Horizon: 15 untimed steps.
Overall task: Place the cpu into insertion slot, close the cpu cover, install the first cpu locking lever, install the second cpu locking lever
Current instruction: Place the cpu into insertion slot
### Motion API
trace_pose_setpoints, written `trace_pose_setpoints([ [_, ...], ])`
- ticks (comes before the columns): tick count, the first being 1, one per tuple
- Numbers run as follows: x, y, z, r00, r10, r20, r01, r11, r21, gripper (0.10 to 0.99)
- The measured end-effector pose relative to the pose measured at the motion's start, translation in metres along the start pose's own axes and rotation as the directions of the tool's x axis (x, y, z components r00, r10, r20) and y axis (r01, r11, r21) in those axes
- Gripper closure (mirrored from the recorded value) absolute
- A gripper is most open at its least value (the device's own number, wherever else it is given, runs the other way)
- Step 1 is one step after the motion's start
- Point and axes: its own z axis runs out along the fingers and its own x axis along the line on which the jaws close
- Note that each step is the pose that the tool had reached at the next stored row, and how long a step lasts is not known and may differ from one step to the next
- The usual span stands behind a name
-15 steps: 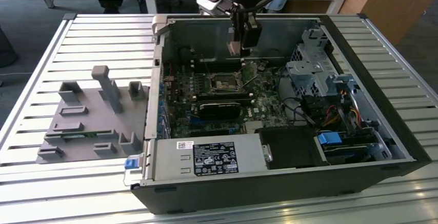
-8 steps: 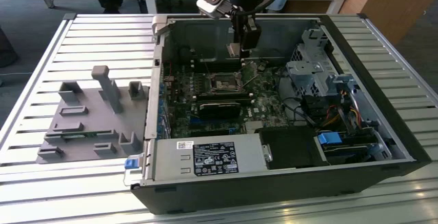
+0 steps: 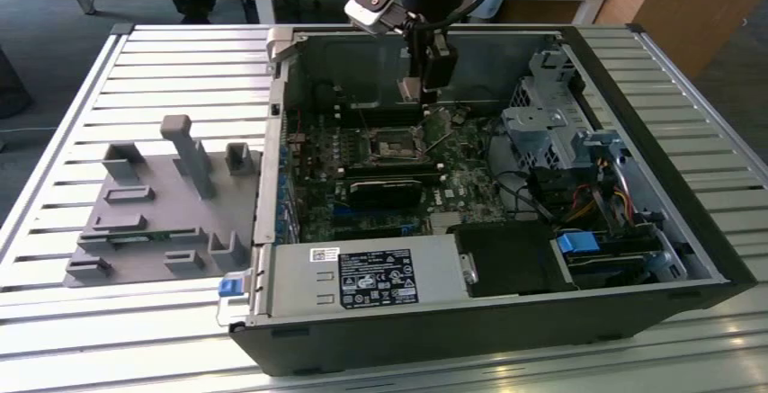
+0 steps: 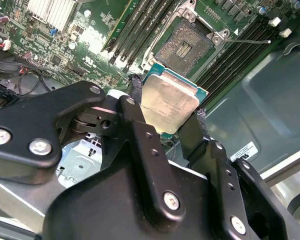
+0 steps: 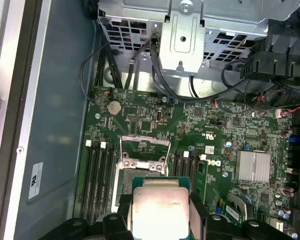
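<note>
One gripper (image 4: 167, 107) grips one cpu (image 4: 170, 102) by two opposite edges between its two black fingers (image 4: 135, 95), metal top visible in both wrist views. The cpu hangs above the green board, near the single insertion slot (image 5: 140, 167) and clear of it. The slot's dark centre is exposed, and the cpu cover (image 5: 145, 139) is swung open. Long black memory slots (image 5: 97, 175) flank the slot. Inside the open case (image 3: 672, 231), one drive cage (image 3: 540, 128) and loose cables (image 3: 528, 186) occupy the exterior view's right. One grey fixture (image 3: 156, 204) lies on the slatted table (image 3: 72, 123), at the exterior view's left.
</note>
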Motion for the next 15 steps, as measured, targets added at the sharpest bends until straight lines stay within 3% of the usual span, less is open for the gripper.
trace_pose_setpoints([
  [5,0.0000,-0.0001,0.0015,1.0000,0.000,0.0002,0.000,1.0000,0.000,0.549],
  [9,0.0000,-0.0002,0.0023,0.9998,-0.001,0.0174,0.001,1.0000,0.001,0.549],
  [15,0.0001,-0.0005,0.0054,0.9998,-0.001,0.0192,0.001,1.0000,-0.001,0.549],
])
